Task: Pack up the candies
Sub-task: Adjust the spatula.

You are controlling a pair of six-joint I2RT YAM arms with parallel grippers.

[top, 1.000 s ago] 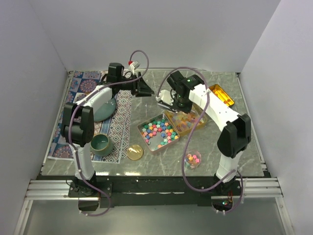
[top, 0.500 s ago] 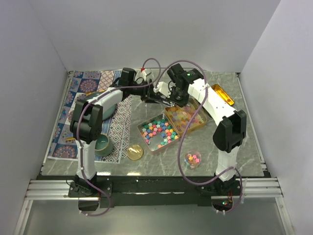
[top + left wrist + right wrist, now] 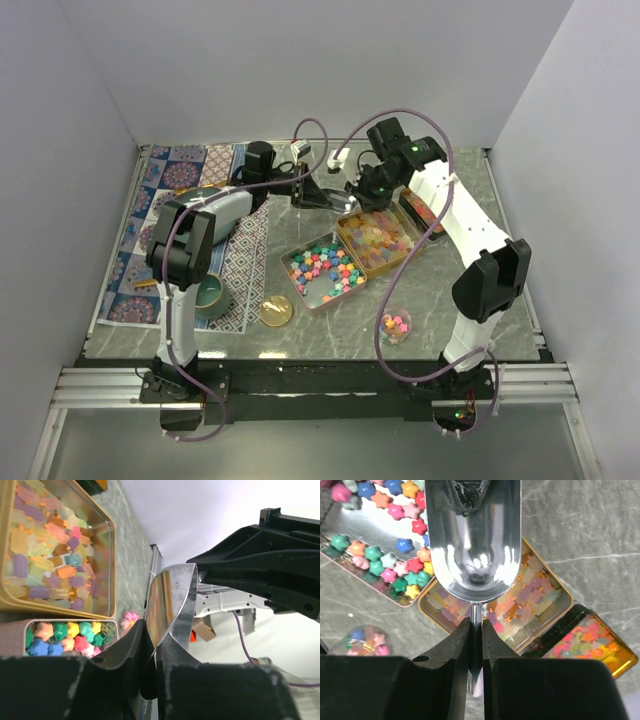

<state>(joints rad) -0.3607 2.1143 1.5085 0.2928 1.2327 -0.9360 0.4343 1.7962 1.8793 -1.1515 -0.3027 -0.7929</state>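
Observation:
A metal scoop [image 3: 341, 200] hangs above the table behind the trays, and both grippers hold it. My right gripper [image 3: 476, 630] is shut on its thin handle, and it also shows in the top view [image 3: 366, 188]. My left gripper [image 3: 157, 636] is shut on the rim of the scoop [image 3: 172, 597], and it also shows in the top view [image 3: 320, 192]. The scoop bowl [image 3: 475, 545] is empty. Star candies [image 3: 325, 265] fill a pink tray [image 3: 375, 530]. Translucent gummy candies [image 3: 380, 236] fill a gold tray [image 3: 111, 545].
A gold tin of candies [image 3: 592, 647] lies behind the right arm. A small clear cup of candies [image 3: 395, 323] stands near the front. A round gold lid [image 3: 275, 311], a green cup [image 3: 208, 295] and a patterned mat [image 3: 170, 180] are at the left.
My left gripper reached right and closed on the scoop's rim. My right arm swung back and to the right with the scoop and now covers most of the gold tin.

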